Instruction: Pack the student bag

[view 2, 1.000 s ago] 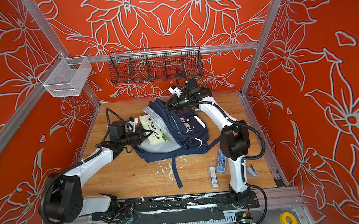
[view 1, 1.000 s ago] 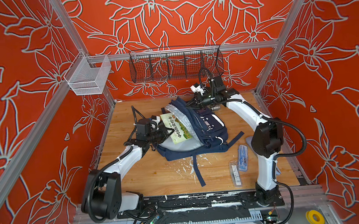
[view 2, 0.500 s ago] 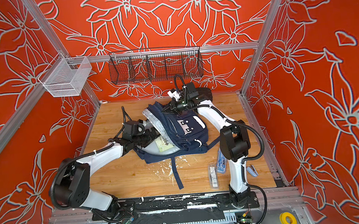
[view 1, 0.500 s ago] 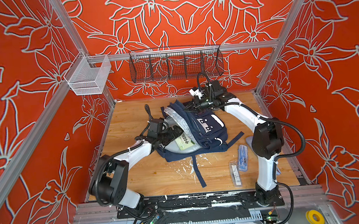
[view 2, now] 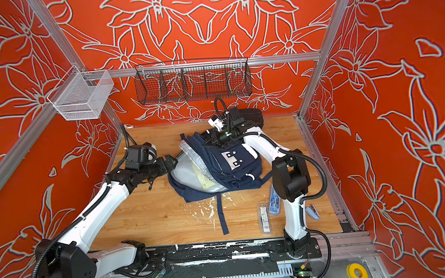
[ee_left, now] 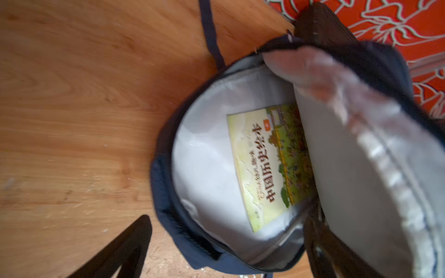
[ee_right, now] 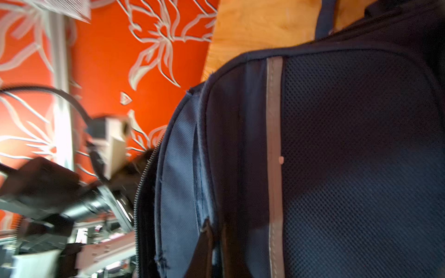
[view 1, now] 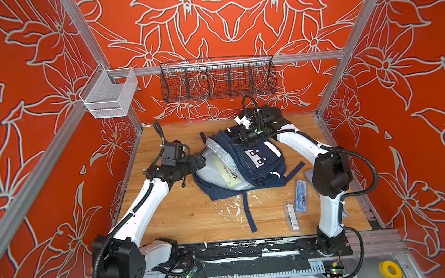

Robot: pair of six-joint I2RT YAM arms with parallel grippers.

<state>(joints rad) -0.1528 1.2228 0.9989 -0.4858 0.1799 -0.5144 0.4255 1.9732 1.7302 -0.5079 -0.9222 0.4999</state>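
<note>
Your wide wooden bench [view 1: 184, 216] carries the large navy blue fabric student bag [view 1: 261, 163], which lies at mid-bench, a little toward the far side, with its straps trailing toward the near edge. The main compartment gapes to the left, showing pale grey lining in both top views.

Inside it, flat on the lining, sits a thin yellow-green picture book with dark printed characters [ee_left: 269, 166]. About half of its cover shows, and the rest is tucked under the raised front panel.

That panel is raised because your right tool [view 1: 239, 138] is clamped on a fold of the bag's fabric at the far end. The right wrist view shows its dark fingers [ee_right: 208, 231] pinched on the navy cloth beside a reflective stripe. The grip looks meant to prop the mouth open for loading.

Your left tool [view 1: 200, 159] has its jaws spread wide and carries nothing. It hangs just left of the bag's mouth, level with the opening, and you cannot tell whether it touches the rim.

On the near right, well apart from both tools, a long clear plastic case [view 1: 292, 215] and a slim blue case [view 1: 300, 196] lie unpacked. They are likely your next items to load.
</note>
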